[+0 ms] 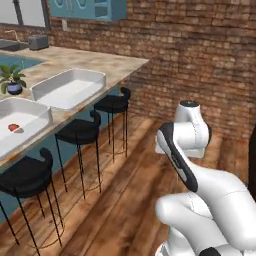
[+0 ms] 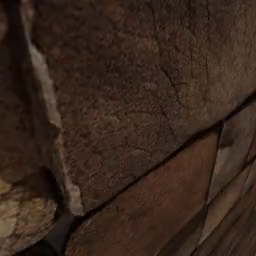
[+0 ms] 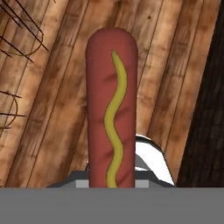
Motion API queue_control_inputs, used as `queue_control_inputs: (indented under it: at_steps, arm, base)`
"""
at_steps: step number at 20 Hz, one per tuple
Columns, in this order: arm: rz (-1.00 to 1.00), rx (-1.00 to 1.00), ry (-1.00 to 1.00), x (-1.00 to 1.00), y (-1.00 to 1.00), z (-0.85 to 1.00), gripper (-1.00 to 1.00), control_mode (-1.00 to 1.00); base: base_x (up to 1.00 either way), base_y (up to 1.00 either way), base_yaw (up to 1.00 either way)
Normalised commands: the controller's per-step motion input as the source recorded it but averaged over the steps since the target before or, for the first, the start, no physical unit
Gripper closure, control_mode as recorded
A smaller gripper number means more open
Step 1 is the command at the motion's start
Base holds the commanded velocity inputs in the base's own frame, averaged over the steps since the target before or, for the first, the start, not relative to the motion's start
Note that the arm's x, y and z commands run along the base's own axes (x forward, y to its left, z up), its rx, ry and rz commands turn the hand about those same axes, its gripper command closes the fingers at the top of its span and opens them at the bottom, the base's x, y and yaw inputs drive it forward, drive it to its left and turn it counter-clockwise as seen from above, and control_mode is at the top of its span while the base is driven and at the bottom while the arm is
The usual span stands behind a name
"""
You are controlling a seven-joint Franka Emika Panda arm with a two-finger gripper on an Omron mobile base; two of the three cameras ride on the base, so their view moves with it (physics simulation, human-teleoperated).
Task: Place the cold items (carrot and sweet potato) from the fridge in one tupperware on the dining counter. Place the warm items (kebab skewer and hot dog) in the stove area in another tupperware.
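My gripper (image 3: 112, 183) was clamped on the hot dog (image 3: 112, 109); I feared dropping it in the nearer tupperware (image 1: 35, 117), which already held something red.

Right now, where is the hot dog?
In the hand view the hot dog stands lengthwise up the middle of the picture, held in the jaws over the wooden floor, away from the dining counter.

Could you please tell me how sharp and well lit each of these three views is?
Left base view: evenly lit, mildly soft, the tupperware readable. Right base view: dark, blurred close-up of brown stone. Hand view: bright, the hot dog sharp, soft shading along its edges, the wooden floor grain clear.
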Motion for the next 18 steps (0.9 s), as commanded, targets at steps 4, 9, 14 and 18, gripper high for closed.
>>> queue_control_inputs:
  at_steps: [4,9,14,18]
  arm:
    - [0.00,0.00,0.00,0.00,0.00,0.00,1.00,1.00]
    - [0.00,0.00,0.00,0.00,0.00,0.00,1.00,1.00]
    - [0.00,0.00,0.00,0.00,0.00,0.00,1.00,1.00]
    - [0.00,0.00,0.00,0.00,0.00,0.00,1.00,1.00]
  base:
    - [0.90,-0.21,0.86]
    - [0.39,-0.20,0.95]
    - [0.01,-0.74,0.67]
    - [0.05,-0.99,0.56]
